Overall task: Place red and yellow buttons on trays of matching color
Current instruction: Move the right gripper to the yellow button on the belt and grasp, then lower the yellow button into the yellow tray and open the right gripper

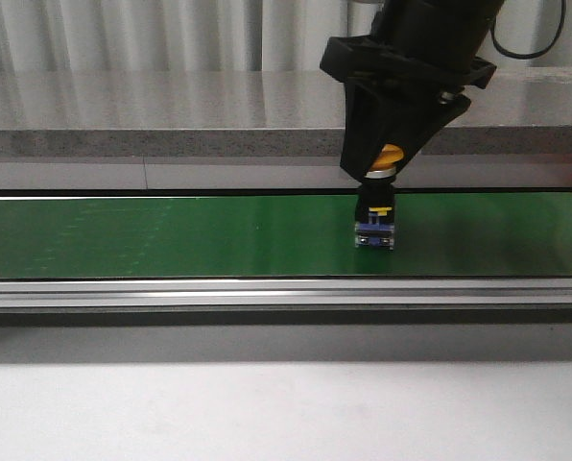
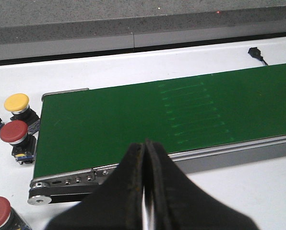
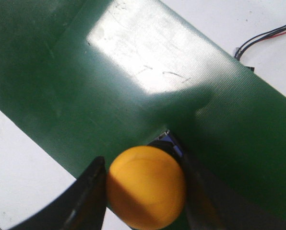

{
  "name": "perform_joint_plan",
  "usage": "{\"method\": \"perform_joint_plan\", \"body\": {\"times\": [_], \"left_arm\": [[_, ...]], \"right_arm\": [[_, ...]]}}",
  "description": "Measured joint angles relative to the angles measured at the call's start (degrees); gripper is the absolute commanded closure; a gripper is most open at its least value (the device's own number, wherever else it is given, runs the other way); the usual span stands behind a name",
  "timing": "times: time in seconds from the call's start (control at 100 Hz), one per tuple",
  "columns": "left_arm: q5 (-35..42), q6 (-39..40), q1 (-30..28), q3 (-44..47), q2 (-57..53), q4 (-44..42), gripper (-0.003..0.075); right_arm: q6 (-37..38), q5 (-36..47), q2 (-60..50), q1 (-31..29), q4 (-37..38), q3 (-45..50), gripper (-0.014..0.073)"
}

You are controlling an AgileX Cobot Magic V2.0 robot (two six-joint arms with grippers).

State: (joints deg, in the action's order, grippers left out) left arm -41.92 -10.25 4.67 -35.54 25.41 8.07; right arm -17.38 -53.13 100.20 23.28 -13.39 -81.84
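**Yellow button in the right grip, over the belt**

While the right gripper [image 1: 387,158] has its black fingers clamped on the yellow mushroom-cap push button with a black and blue switch body [image 1: 376,206], I judge the step in hand to be lifting it clear of the green conveyor belt [image 1: 171,235] and carrying it to the yellow tray. No tray shows in any view, so I cannot say which way that is. The cap sits squarely between the fingers, and the switch body hangs below them, at or just above the belt surface; I cannot tell whether it touches. To do this well I would raise it straight up before travelling sideways, keep the wrist level so the heavy body does not swing, and hold the squeeze steady, since the domed cap looks smooth and could slip.

The right wrist view shows the dome filling the gap between the fingers, which the front view only hints at. The left wrist view alone shows the left gripper [image 2: 145,191], its fingers pressed together on nothing, and beyond their tips the belt's end, with a second yellow-capped button [image 2: 18,106] and two red-capped buttons [image 2: 16,136] [image 2: 1,213] waiting on the white tabletop [image 2: 239,191].
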Motion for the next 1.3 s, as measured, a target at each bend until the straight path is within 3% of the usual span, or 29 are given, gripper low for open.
{"method": "perform_joint_plan", "body": {"times": [0.22,0.41,0.63,0.97,1.3], "left_arm": [[0.0,0.0,0.0,0.0,0.0,0.0,0.0741],[0.0,0.0,0.0,0.0,0.0,0.0,0.0741],[0.0,0.0,0.0,0.0,0.0,0.0,0.0741],[0.0,0.0,0.0,0.0,0.0,0.0,0.0741],[0.0,0.0,0.0,0.0,0.0,0.0,0.0741]], "right_arm": [[7.5,0.7,-2.1,0.0,1.8,0.0,0.0472],[21.3,-0.4,-5.9,0.0,11.2,0.0,0.0472],[31.0,-5.0,-7.2,0.0,19.0,0.1,0.0472],[35.7,-4.1,-12.5,-3.4,20.7,7.7,0.0472],[36.0,-3.3,-22.9,-13.3,20.9,16.6,0.0472]]}}
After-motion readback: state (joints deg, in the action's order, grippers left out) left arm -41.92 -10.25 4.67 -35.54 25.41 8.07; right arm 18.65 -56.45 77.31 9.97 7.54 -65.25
